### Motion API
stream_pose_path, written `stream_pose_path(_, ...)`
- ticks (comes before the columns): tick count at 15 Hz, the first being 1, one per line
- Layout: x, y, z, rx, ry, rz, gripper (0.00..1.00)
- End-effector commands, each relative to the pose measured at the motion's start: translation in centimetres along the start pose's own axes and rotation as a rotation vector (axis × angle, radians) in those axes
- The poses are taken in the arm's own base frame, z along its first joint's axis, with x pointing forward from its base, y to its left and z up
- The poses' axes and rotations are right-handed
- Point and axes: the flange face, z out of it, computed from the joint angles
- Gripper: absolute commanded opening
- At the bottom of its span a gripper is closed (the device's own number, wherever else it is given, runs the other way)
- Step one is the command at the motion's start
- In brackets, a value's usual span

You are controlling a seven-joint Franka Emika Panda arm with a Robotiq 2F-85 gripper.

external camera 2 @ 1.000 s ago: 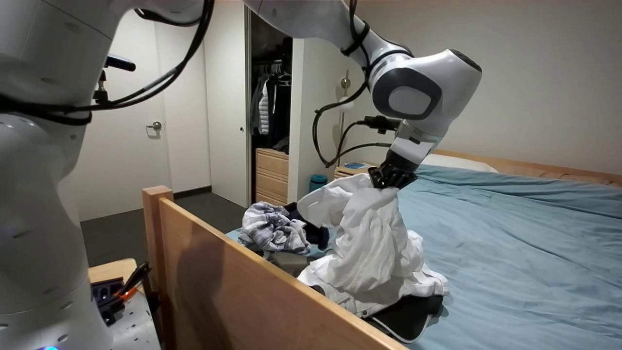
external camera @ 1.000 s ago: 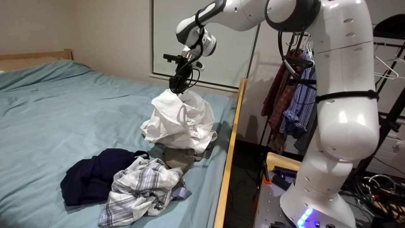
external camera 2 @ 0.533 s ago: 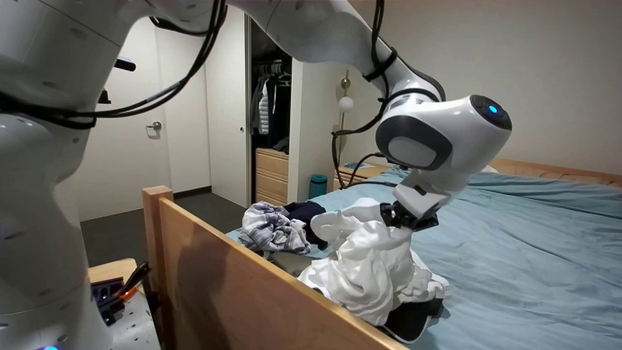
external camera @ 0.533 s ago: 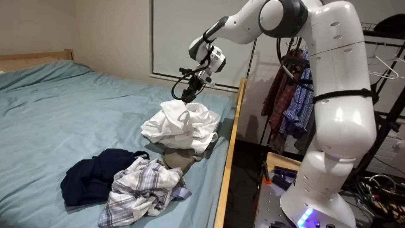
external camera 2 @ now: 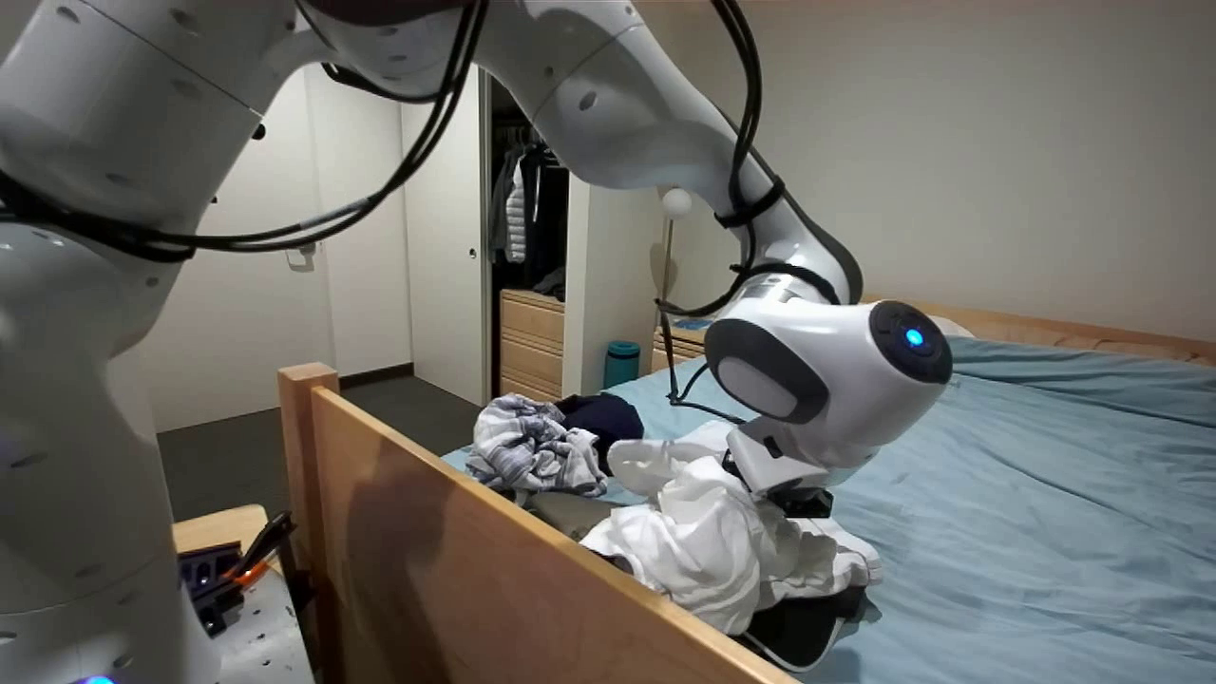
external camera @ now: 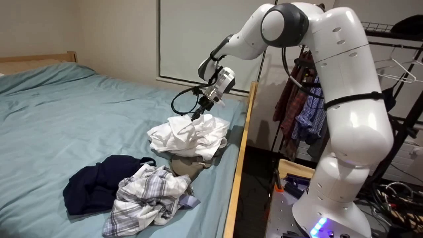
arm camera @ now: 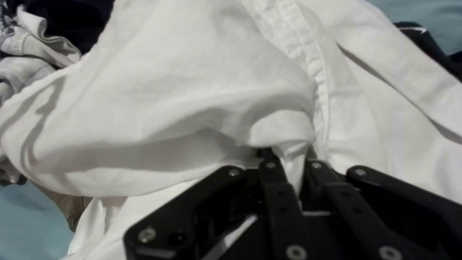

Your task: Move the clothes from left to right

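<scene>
– So, left to right across the bed (external camera: 82, 125), in an exterior view, you have a dark navy garment (external camera: 99, 185) crumpled towards the near corner; against it, a grey-and-white plaid shirt (external camera: 148, 195); then a tan garment (external camera: 187, 165), partly covered by a large white garment (external camera: 183, 138) heaped beside the footboard (external camera: 243, 148), towards its far corner.

– And your gripper (arm camera: 293, 164)? In the wrist view its fingers (arm camera: 272, 177) pinch a narrow fold of that white garment, close to a stitched seam (arm camera: 319, 79).

– Then expect it to be soft, probably light for its bulk and hard to damage; only the pinched part should follow you at first, the rest trailing.

– True, and if you regrip, take the thicker seam; one smooth layer could slip out. Lift it well clear, or the tan garment may drag along.
</scene>
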Motion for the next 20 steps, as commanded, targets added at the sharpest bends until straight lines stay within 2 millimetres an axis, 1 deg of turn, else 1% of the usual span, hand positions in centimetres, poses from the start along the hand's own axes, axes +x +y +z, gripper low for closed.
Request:
stream_pose_path(1, 1.4, -2.2, 3.1, 0.071, 0.066, 0.166, 0.08)
stream_pose_path(4, 3.0, -4.1, 2.6, 0.089, 0.064, 0.295, 0.08)
stream_pose_path(5, 3.3, -4.6, 2.1, 0.092, 0.058, 0.317, 0.08)
stream_pose_path(6, 3.3, -4.8, 1.8, 0.077, 0.057, 0.312, 0.08)
stream_pose_path(7, 2.9, -4.6, 1.5, 0.058, 0.06, 0.281, 0.27)
stream_pose_path(8, 2.4, -4.4, 1.3, 0.04, 0.066, 0.246, 0.36)
stream_pose_path(9, 1.7, -4.0, 1.0, 0.04, 0.095, 0.203, 0.42)
stream_pose_path(11, 0.6, -3.4, -0.3, 0.102, 0.168, 0.166, 0.55)
stream_pose_path(14, -1.4, -1.8, -3.6, 0.173, 0.29, 0.048, 0.73)
stream_pose_path(17, -4.3, 0.3, -7.7, 0.281, 0.386, -0.082, 0.94)
stream_pose_path(18, -5.3, 1.0, -9.0, 0.323, 0.418, -0.126, 0.98)
stream_pose_path(20, -7.5, 2.4, -11.4, 0.418, 0.468, -0.207, 1.0)
